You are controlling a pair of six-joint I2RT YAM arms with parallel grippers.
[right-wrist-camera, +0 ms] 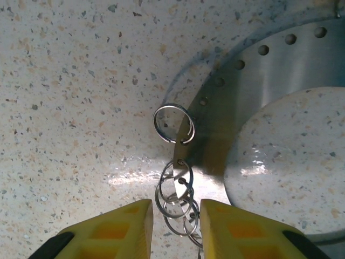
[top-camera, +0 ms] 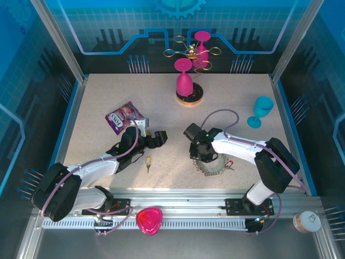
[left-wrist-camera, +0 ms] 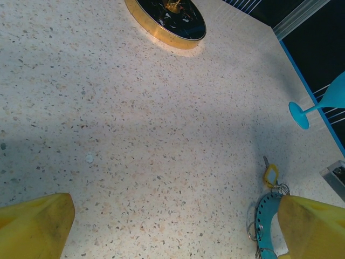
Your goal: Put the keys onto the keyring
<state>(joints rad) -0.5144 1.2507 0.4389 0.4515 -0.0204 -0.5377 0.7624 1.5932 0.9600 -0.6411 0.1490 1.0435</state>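
Grey metal keyring (right-wrist-camera: 259,86) lies flat on the surface (right-wrist-camera: 81,81); rigid, thin, probably slippery. Grasp a wire loop (right-wrist-camera: 173,123) at its edge. Right gripper (right-wrist-camera: 176,216) stands parted astride the loops; left gripper (left-wrist-camera: 175,208) is wide apart.

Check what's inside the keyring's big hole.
Bare speckled table shows through the keyring hole in the right wrist view, with nothing lying in the visible part. From above, the right gripper covers the hole's far part.
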